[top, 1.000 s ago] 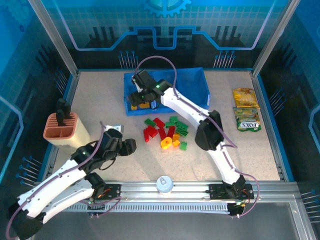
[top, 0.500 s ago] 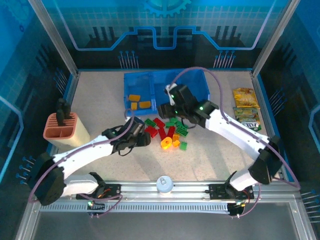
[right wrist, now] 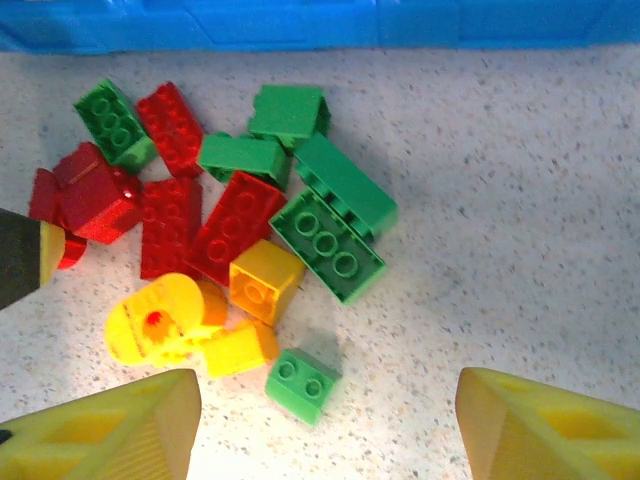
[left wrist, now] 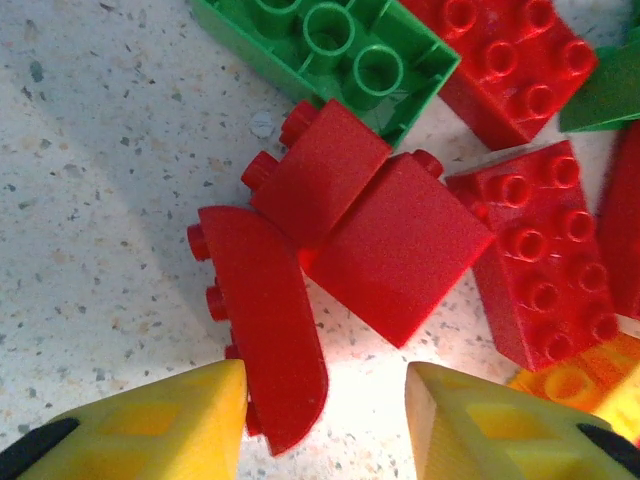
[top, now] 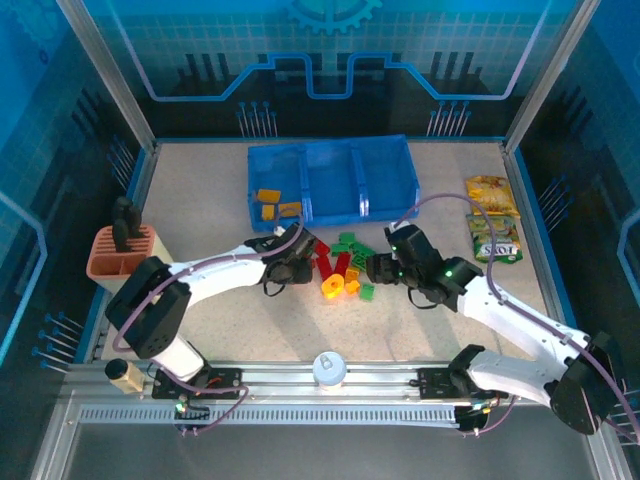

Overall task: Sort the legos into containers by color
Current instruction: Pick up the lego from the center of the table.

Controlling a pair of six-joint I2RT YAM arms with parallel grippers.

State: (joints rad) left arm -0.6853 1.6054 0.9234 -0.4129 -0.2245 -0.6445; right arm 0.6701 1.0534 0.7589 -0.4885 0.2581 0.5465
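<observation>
Speckled table [left wrist: 100, 150] carried a curved red lego [left wrist: 262, 320] lying lengthwise between the left tool's [left wrist: 326, 392] part-open fingers, ungripped.

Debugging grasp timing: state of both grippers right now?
Left gripper: open, jaws apart beside a curved red brick, nothing gripped.
Right gripper: open, empty, above the lego pile.

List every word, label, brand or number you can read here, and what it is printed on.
None can be read for certain.
Upper snack packet: print too blurred.
Lower snack packet: logo lettering too small to read.
Red legos, close up: no markings visible.
</observation>
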